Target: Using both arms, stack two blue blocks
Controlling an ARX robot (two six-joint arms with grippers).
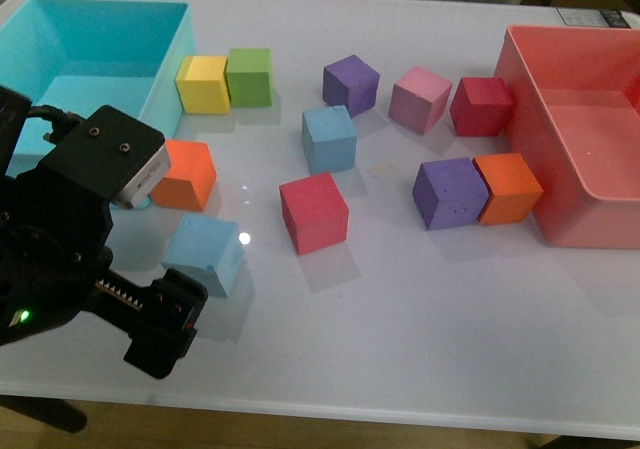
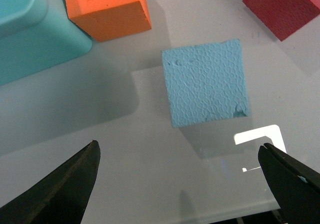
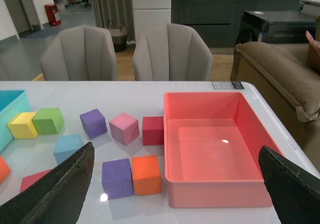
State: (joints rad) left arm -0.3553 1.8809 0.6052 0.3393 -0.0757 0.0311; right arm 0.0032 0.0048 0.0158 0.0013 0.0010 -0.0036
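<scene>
One blue block (image 1: 205,252) lies at the front left of the white table, and the other blue block (image 1: 329,137) lies near the middle. My left gripper (image 2: 180,154) is open and empty, hovering just short of the front-left blue block (image 2: 206,82), which lies beyond the fingertips. In the front view one toothed finger (image 1: 165,314) of the black left arm shows beside that block. My right gripper (image 3: 175,149) is open and empty, high over the table's right side, and is out of the front view. The middle blue block also shows in the right wrist view (image 3: 67,146).
A turquoise bin (image 1: 165,69) stands at the back left and a pink bin (image 1: 520,99) at the right. An orange cube (image 1: 187,174) and a red cube (image 1: 313,212) lie close to the front-left blue block. Yellow, green, purple, pink, dark red and orange cubes lie further back.
</scene>
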